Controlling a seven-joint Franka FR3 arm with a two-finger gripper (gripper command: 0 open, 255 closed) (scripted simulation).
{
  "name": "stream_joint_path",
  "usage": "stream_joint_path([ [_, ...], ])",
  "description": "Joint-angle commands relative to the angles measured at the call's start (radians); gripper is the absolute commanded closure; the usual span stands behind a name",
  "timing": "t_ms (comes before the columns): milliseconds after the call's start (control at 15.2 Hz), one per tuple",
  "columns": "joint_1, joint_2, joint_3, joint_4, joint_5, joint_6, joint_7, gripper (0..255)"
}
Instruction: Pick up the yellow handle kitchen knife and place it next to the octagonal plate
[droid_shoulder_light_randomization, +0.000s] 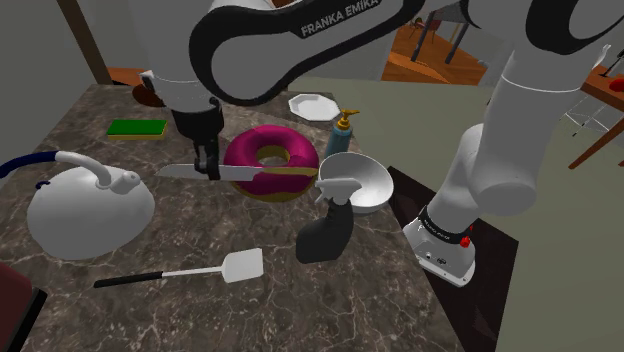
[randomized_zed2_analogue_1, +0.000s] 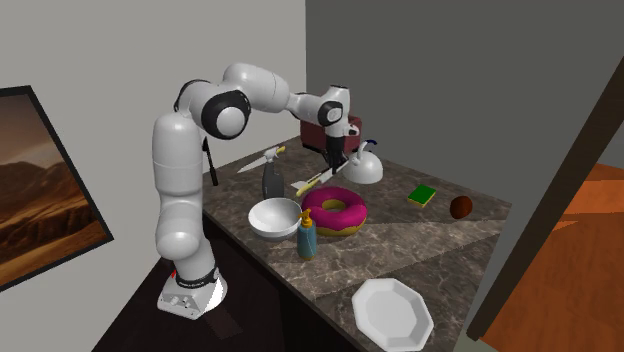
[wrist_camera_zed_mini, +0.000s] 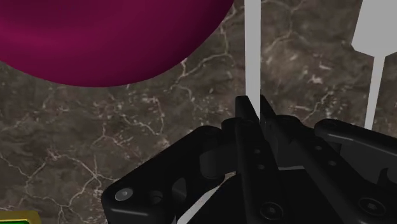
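The kitchen knife (droid_shoulder_light_randomization: 215, 173) hangs level above the marble counter, its grey blade pointing to the shoulder view's left and its yellow handle (droid_shoulder_light_randomization: 287, 180) in front of the purple donut (droid_shoulder_light_randomization: 268, 160). My gripper (droid_shoulder_light_randomization: 210, 172) is shut on the blade from above. In the wrist view the fingers (wrist_camera_zed_mini: 245, 111) press together around the thin pale blade (wrist_camera_zed_mini: 252, 57), with the donut (wrist_camera_zed_mini: 114, 38) just beyond. The white octagonal plate (droid_shoulder_light_randomization: 310, 105) lies at the far side of the counter, well away from the gripper (randomized_zed2_analogue_1: 333, 172); it sits near the front corner (randomized_zed2_analogue_1: 393, 312) in the second exterior view.
A white kettle (droid_shoulder_light_randomization: 90, 210), a black-handled white spatula (droid_shoulder_light_randomization: 185, 270), a dark spray bottle (droid_shoulder_light_randomization: 328, 225), a white bowl (droid_shoulder_light_randomization: 358, 180) and a blue soap dispenser (droid_shoulder_light_randomization: 342, 130) crowd the counter. A green sponge (droid_shoulder_light_randomization: 138, 128) lies at the far left.
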Motion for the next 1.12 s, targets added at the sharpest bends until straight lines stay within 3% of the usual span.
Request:
stream_joint_path([
  [0, -0.001, -0.007, 0.000, 0.017, 0.003, -0.023, -0.004, 255],
  [132, -0.002, -0.011, 0.001, 0.027, 0.006, -0.038, -0.005, 255],
  [1056, -0.184, 0.012, -0.123, 0.068, 0.012, -0.043, -0.315, 255],
])
